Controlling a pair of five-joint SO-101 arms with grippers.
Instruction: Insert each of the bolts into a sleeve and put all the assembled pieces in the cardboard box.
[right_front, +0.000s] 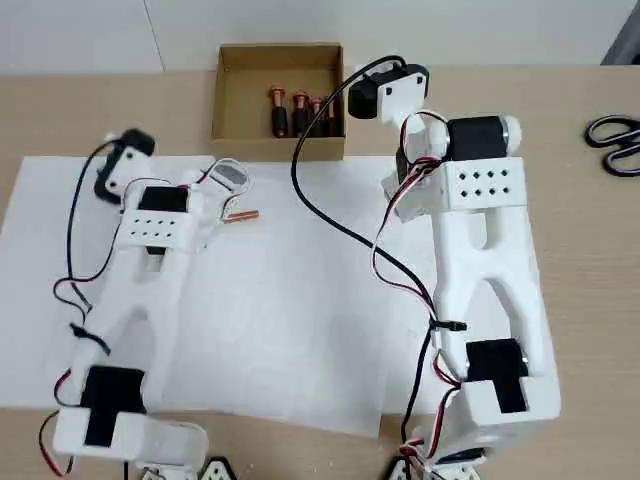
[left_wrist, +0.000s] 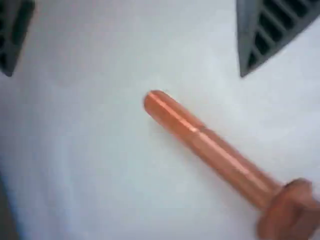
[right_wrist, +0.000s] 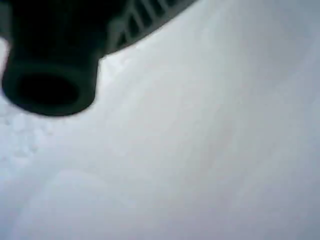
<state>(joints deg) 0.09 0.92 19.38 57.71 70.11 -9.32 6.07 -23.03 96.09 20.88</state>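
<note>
Left gripper (left_wrist: 125, 72) spread open over bolt (left_wrist: 210, 145) lying on paper (right_front: 280, 320), short of cardboard box (right_front: 218, 90). Right gripper (right_wrist: 60, 45) looks clamped on sleeve (right_wrist: 50, 90). Risk: 1 finger hits 1st, bolt rolls, grip misses.

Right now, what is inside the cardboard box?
At least four bolts in dark sleeves lie in the cardboard box; an arm's cable crosses its right side.

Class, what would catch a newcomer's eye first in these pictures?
A copper bolt lies on the white paper between the fingers of the open left gripper. The right gripper holds a black sleeve, and assembled pieces sit in the cardboard box beyond the paper.
</note>
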